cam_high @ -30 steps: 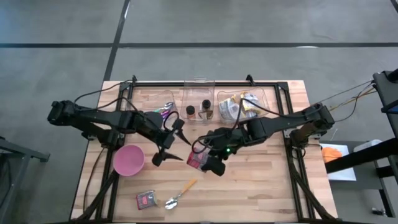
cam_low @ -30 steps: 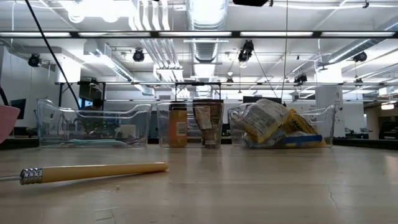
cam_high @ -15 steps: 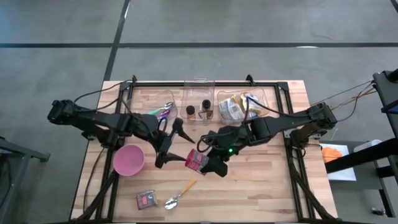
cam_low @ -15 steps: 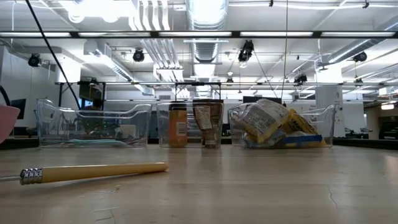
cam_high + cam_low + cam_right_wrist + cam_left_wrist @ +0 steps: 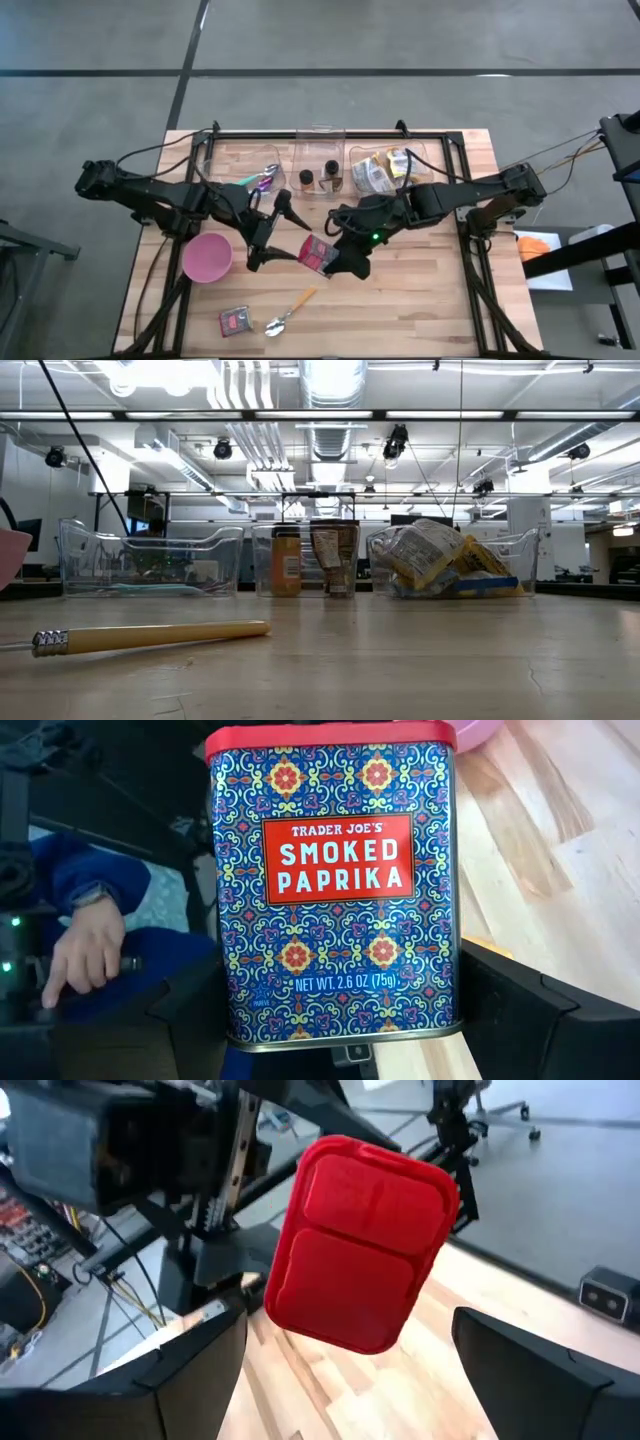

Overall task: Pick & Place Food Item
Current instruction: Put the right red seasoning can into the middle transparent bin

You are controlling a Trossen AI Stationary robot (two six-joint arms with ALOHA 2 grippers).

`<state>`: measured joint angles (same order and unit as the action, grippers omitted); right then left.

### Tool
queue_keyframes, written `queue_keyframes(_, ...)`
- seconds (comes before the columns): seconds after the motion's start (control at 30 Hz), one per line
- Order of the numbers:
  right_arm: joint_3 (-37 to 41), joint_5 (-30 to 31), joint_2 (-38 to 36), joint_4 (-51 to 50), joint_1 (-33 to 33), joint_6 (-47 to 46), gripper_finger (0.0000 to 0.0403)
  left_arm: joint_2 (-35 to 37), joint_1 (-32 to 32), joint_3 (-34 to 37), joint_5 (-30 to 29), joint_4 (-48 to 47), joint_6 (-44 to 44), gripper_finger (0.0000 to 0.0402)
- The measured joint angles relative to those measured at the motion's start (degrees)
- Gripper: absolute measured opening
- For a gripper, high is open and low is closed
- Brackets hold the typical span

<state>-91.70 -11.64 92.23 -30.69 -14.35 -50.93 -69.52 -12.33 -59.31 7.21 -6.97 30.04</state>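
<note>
Paprika tin held above the tabletop (image 5: 420,300), between the two tools.

Back row: the left bin (image 5: 262,172) holds colourful-handled utensils, the middle bin (image 5: 320,165) two dark-capped jars, the right bin (image 5: 390,168) crumpled packets. The left tool (image 5: 272,232) stands with fingers apart, facing the tin's red lid without touching. The paprika tin (image 5: 335,885), reading "TRADER JOE'S SMOKED PAPRIKA, NET WT. 2.6 OZ (75g)", is clamped in the right tool (image 5: 338,256), beside the pink bowl (image 5: 207,257).

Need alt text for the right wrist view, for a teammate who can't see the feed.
A smoked paprika tin with a red lid fills the frame, held between the right gripper's dark fingers. Wooden table shows on one side; on the other, a person's hand and blue sleeve.
</note>
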Motion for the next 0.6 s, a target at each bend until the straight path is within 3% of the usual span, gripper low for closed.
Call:
queue_keyframes(0.17, 0.0, -0.06, -0.06, 0.06, 0.33, 1.16, 0.0297, 0.16, -0.21, -0.01, 0.17, 4.92, -1.04, 0.0356)
queue_keyframes(0.6, 0.05, -1.43, 1.4, 4.53, 1.3, 2.7, 0.0297, -0.08, -0.38, -0.02, 3.5, 6.72, -1.38, 0.0356)
